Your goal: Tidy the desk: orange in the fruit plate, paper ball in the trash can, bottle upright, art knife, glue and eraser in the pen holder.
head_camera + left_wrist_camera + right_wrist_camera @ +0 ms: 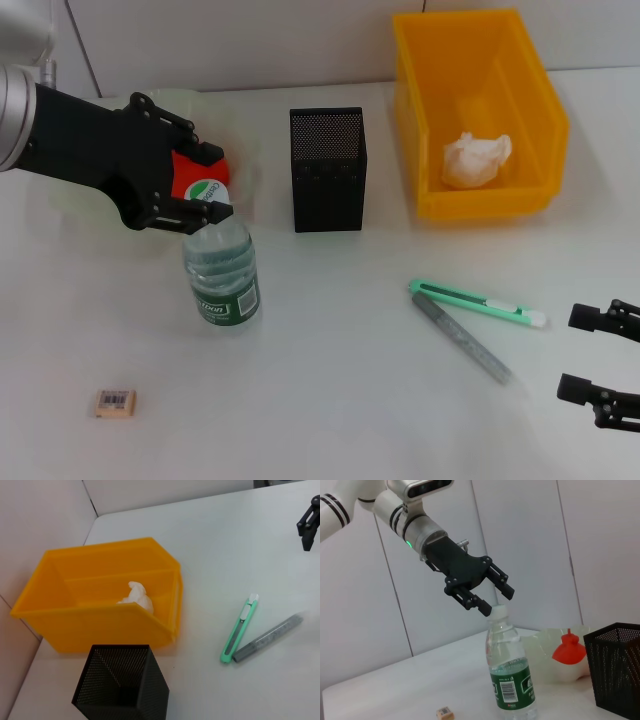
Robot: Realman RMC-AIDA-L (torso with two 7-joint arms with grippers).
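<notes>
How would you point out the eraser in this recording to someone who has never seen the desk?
Start at the upright bottle under the left hand, then look toward the desk's near left corner. The eraser lies there alone, a tiny tan block with a white barcode label; nothing else on the desk is as small or sits in that corner.

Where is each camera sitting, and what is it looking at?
Head view: up on the robot's head, looking down at the desk; both arms show, left gripper open above the bottle, right gripper at the near right edge.
Left wrist view: on the left arm, facing the trash can, pen holder and art knife; the right gripper shows far off.
Right wrist view: on the right arm, low, looking across at the bottle, left gripper and orange.
All three share the pen holder.
</notes>
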